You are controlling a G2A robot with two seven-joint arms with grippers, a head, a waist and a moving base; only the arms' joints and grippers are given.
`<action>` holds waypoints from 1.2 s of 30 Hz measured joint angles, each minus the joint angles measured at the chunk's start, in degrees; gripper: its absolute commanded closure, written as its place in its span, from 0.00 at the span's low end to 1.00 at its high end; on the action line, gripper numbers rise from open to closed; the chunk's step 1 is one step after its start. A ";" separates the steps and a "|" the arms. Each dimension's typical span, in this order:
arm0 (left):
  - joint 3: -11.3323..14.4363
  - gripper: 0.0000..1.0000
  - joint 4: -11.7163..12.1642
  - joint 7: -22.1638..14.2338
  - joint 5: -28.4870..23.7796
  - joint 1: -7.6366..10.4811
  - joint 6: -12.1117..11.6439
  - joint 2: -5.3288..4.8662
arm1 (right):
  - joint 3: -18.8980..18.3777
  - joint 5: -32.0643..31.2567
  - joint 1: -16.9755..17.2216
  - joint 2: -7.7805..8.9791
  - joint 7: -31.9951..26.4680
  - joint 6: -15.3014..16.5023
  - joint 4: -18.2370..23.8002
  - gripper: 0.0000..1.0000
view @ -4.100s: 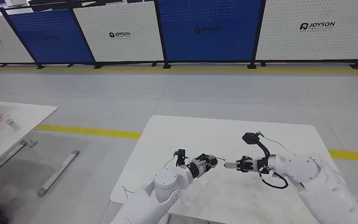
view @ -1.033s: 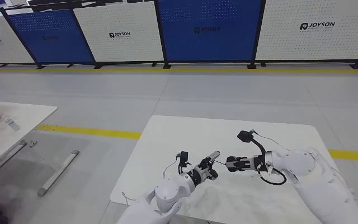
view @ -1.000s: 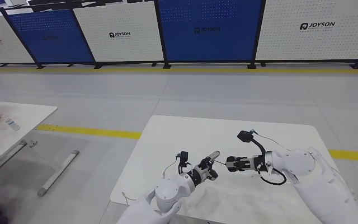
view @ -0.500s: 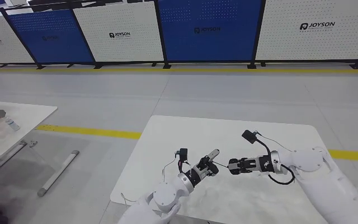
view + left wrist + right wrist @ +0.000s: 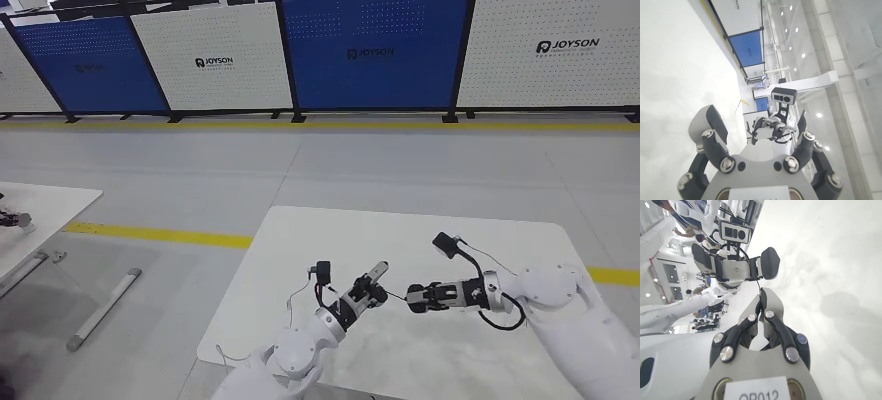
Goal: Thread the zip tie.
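Your R gripper (image 5: 761, 297) is clenched on the thin black plastic zip tie (image 5: 758, 285), free end poking out twd the L gripper (image 5: 376, 283). L claw is spread wide, holding nothing; tie's tip sits btwn its black pads (image 5: 770, 263), can't tell if touching. Both hang over the white rectangular table (image 5: 330, 235), near its front edge. Beyond: yellow floor stripe (image 5: 160, 236), then blue & white pegboard panels (image 5: 375, 55).
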State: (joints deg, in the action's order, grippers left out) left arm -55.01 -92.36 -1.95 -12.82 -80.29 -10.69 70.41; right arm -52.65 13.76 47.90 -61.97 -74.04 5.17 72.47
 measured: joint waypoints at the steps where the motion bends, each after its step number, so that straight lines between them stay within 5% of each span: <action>1: 0.24 0.00 0.36 0.69 1.42 -0.04 -0.79 0.04 | -0.30 0.95 -0.19 0.02 -0.46 -0.77 -0.62 1.00; 5: 1.03 0.00 1.70 1.48 5.08 0.10 -2.20 0.19 | -0.61 2.26 -1.33 -0.01 -1.70 -3.23 -2.46 1.00; 19: 1.04 0.00 2.25 2.28 5.51 0.51 -2.59 0.46 | -0.59 2.34 -1.34 -0.02 -1.77 -3.27 -2.52 1.00; 20: 1.07 0.54 2.47 2.40 5.69 0.61 -2.70 0.51 | -0.59 2.34 -1.34 -0.02 -1.77 -3.27 -2.52 1.00; 22: 1.11 0.72 2.91 2.83 6.12 0.80 -2.82 0.63 | -0.59 2.34 -1.34 -0.02 -1.77 -3.27 -2.52 1.00; 23: 1.16 0.95 3.03 2.96 6.24 0.85 -2.86 0.68 | -0.59 2.34 -1.34 -0.02 -1.77 -3.27 -2.52 1.00; 36: 0.39 1.00 3.45 -1.54 5.91 0.79 -2.87 0.67 | -0.59 2.34 -1.34 -0.02 -1.77 -3.27 -2.52 1.00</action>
State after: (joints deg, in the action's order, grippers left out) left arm -54.62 -88.91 -3.49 -6.91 -79.51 -13.56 71.08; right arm -53.24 16.09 46.55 -61.99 -75.81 1.90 69.95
